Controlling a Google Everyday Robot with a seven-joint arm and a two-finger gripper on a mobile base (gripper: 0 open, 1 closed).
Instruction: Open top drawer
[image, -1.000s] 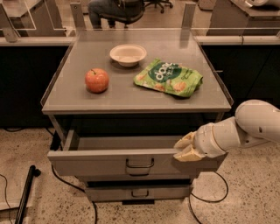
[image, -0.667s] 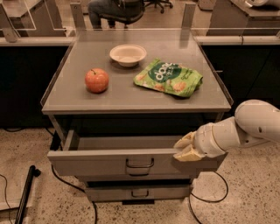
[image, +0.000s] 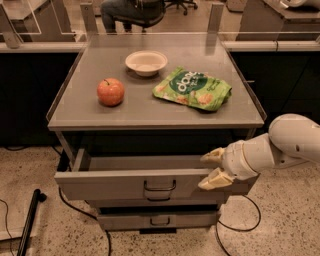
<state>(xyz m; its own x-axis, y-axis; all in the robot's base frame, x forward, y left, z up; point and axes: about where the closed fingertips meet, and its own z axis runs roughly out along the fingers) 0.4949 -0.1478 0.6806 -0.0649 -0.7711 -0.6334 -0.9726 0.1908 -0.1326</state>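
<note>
At the far left of your view a dark pole (image: 29, 222) lies slanted on the speckled floor, beside the cabinet (image: 150, 114). On the cabinet's grey top, toward its left side, sits a red apple (image: 110, 92). Behind it and to the right stands a shallow white bowl (image: 146, 63), upright and apart from the apple. Right of the bowl lies a green snack bag (image: 193, 89), flat on the top, close to the bowl but not touching it.

Under the top, your top drawer (image: 115, 186) stands pulled partway out, so you can see a strip of its plain grey inside behind the front. Its small dark loop handle (image: 160, 188) hangs at the centre of the front, with nothing touching it. Below, a narrower drawer (image: 130, 220) is pushed in.

Your gripper (image: 214, 168) is at the right end of the top drawer's front, well right of the handle. Its jaws stand spread: one tan finger (image: 215, 155) sits above the front's upper edge, the other lies lower against the outer face, so the edge falls between them. You cannot tell whether either finger presses on the metal. The white arm (image: 285, 145) reaches in from the right, level with the drawer.
</note>
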